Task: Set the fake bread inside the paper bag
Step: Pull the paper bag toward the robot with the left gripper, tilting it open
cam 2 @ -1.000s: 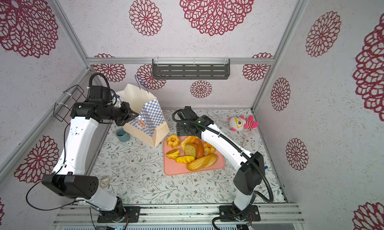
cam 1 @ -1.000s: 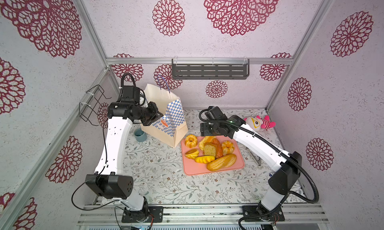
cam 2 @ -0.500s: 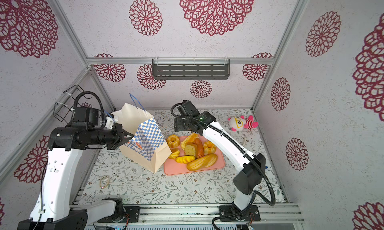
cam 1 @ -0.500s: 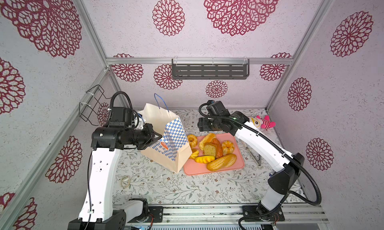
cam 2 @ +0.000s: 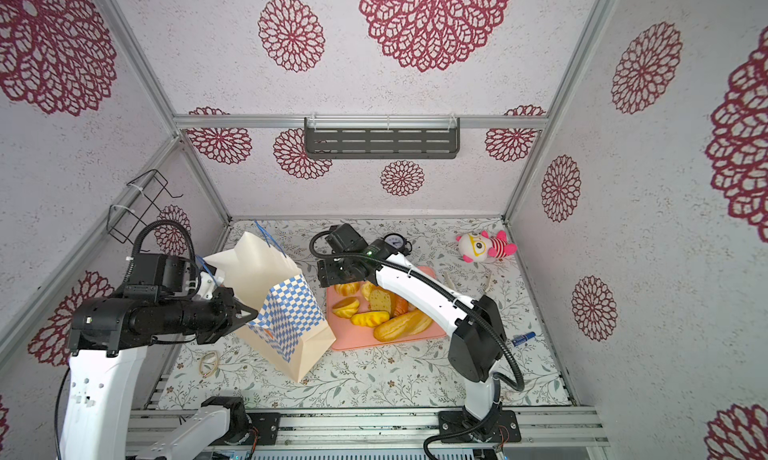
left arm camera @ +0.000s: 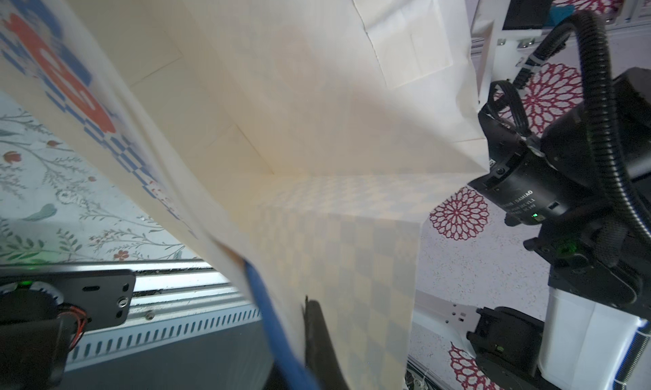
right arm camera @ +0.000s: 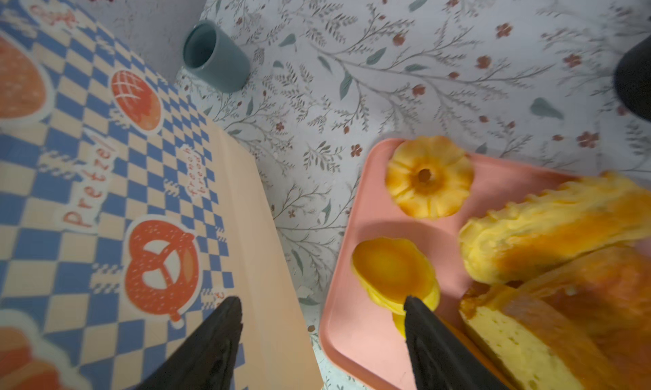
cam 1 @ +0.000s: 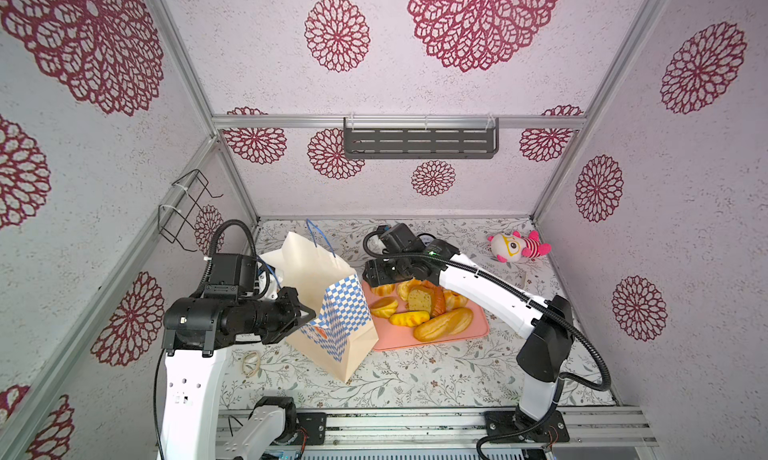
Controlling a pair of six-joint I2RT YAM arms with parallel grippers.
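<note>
Bread of glossy golden plastic (cam 1: 442, 324) on the pink tray (cam 1: 478, 333) lies 4 o'clock of my parted right gripper (right arm camera: 320, 300), while my left gripper (cam 1: 305, 312) clamps the cream checkered paper bag (cam 1: 332, 312) at the tray's 9 o'clock.

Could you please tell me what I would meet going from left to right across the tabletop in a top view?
Tan rubber band loop → tall cream paper bag with blue-and-white checkered band → flat pink tray holding glossy golden fake bread → pink-and-white plush toy.
</note>
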